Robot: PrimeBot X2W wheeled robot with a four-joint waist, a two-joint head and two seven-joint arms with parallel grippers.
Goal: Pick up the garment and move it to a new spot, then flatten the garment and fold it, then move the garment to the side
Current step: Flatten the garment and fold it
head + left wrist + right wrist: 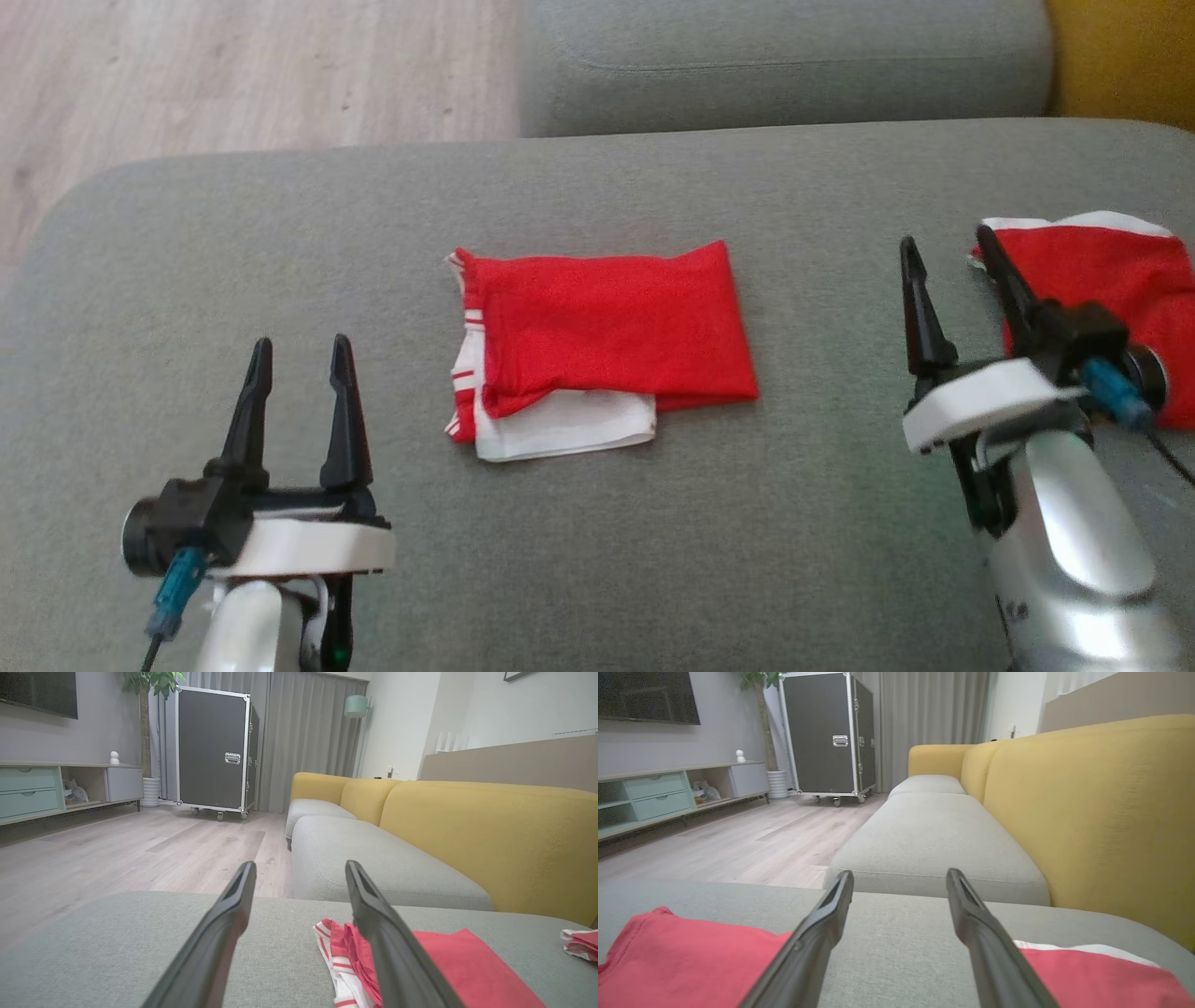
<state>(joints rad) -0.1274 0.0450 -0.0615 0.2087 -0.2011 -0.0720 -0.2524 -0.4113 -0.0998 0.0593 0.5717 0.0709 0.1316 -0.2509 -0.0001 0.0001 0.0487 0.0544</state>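
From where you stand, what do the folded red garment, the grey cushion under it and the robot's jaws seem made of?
The red garment looks like thin, matte cloth with white striped trim, perhaps jersey knit. The grey cushion looks like woven upholstery, its fine grain visible. The jaws are dark and smooth: probably hard plastic.

**Head view.** Set high, facing forward and down onto the grey seat cushion [187, 280]. The folded garment [616, 317] lies mid-frame, the left gripper [302, 343] at lower left, and the right gripper [946, 238] at the right.

**Left wrist view.** Set low and close over the same cushion, facing along it toward the black case [212, 746] at upper left and the yellow backrest [490, 835] at right.

**Right wrist view.** Equally low, facing the same way.

Both wrist views share the case, backrest and garment; all three share the cushion.
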